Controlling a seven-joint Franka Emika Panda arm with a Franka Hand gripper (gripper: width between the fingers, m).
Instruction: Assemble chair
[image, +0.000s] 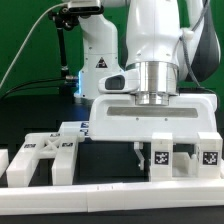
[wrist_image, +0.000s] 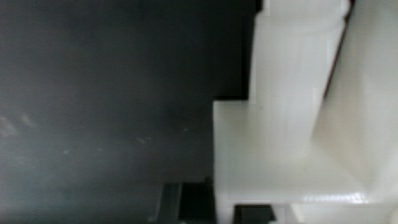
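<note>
The chair is in loose matte white parts on the black table. A blocky part (image: 186, 143) with square tags on its front stands at the exterior view's right, and my gripper (image: 138, 158) reaches down just beside its left end. In the wrist view that part (wrist_image: 294, 120) fills one side and the bare table fills the other. My gripper (wrist_image: 221, 207) is shut, its dark fingertips close against the part's edge, and I see that edge held between them. A slotted flat panel (image: 45, 155) lies at the exterior view's left, with a flat sheet of printed tags behind it.
A low white rail (image: 100, 195) runs along the table's front edge. Another white part (image: 5, 165) shows at the far left edge of the exterior view. The arm's base (image: 100, 60) stands behind the parts, in front of a green backdrop.
</note>
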